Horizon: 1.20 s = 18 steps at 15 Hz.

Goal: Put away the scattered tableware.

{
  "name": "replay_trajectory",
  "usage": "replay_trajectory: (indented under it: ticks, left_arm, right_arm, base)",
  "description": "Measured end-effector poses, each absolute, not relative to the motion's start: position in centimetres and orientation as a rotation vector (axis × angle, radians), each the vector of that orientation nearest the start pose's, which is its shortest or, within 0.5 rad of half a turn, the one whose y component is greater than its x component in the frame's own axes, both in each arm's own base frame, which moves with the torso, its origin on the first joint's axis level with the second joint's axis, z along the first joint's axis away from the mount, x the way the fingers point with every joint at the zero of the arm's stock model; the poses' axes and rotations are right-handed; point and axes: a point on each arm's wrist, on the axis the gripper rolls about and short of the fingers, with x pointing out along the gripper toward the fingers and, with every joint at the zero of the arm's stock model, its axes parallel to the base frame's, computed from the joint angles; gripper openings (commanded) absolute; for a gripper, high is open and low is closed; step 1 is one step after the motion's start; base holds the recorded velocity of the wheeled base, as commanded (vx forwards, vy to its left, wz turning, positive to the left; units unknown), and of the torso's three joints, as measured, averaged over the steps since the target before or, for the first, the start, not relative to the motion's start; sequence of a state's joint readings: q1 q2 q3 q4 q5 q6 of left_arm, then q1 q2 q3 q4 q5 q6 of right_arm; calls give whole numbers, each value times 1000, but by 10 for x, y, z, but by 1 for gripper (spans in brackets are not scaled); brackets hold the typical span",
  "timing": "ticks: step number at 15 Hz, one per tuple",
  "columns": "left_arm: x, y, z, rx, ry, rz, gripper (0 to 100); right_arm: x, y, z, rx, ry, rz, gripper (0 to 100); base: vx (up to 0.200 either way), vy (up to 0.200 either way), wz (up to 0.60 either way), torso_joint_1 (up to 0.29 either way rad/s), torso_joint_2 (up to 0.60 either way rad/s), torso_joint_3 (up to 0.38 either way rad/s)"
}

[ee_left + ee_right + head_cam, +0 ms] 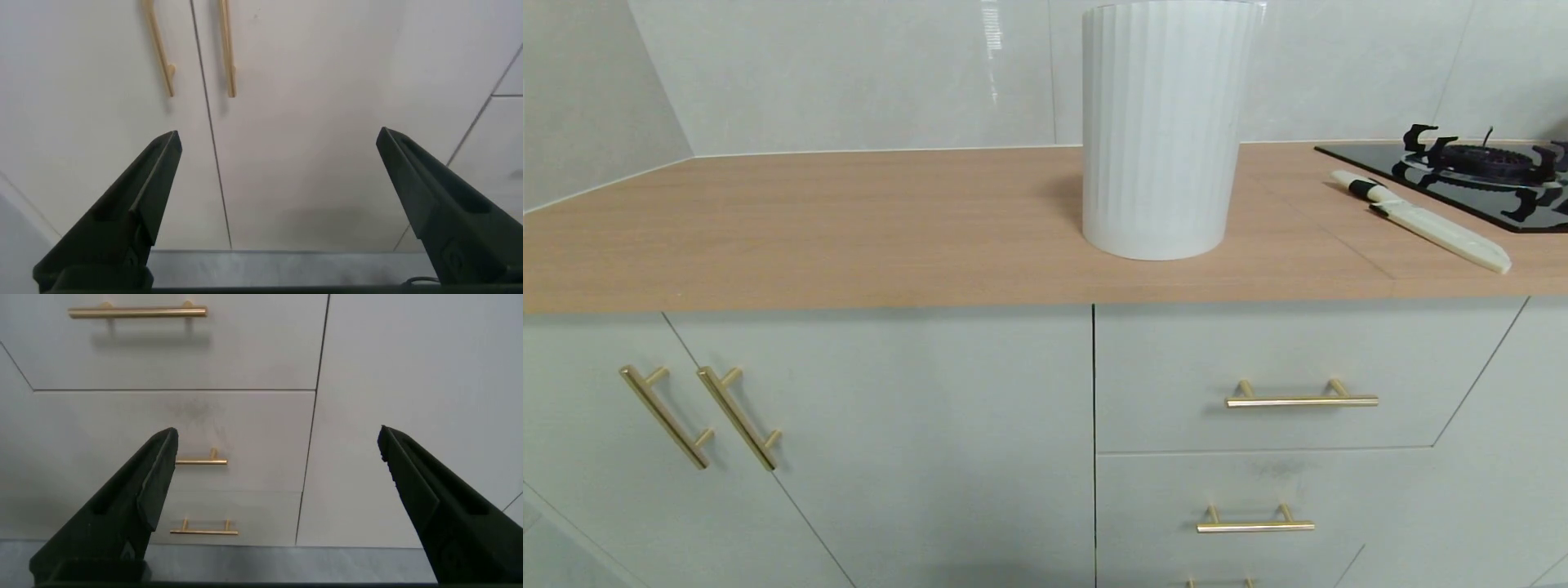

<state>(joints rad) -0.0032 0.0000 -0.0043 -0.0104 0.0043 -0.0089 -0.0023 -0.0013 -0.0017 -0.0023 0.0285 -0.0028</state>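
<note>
Head view: a wooden countertop point(849, 229) is carrying a tall white ribbed container point(1164, 131), which is standing upright near the front edge. A knife point(1421, 220) with a cream blade and a black-banded handle is lying flat well to the container's right, just beside a black gas hob point(1478, 167). Below, two cabinet doors point(890, 441) with paired gold bar handles point(703, 416) are sitting left of a stack of drawers point(1258, 359). Left wrist view: the left gripper point(278, 137) is hanging with its jaws spread wide and holding nothing, facing the cabinet doors. Right wrist view: the right gripper point(277, 434) is likewise gaping wide and holding nothing, facing the drawers.
</note>
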Motion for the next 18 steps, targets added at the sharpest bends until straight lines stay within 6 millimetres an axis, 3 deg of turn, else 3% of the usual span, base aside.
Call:
replay_trajectory:
  ticks: [5, 18]
  left_arm:
    - [-23, 0, 78, -9, -14, 1, 100]
    - [-23, 0, 78, -9, -16, 1, 100]
  right_arm:
    - [-23, 1, 76, -3, -6, 26, 100]
    - [-23, 1, 76, 0, -6, 25, 100]
  base:
    - [0, 0, 0, 14, -148, -204]
    - [0, 0, 0, 130, -477, -325]
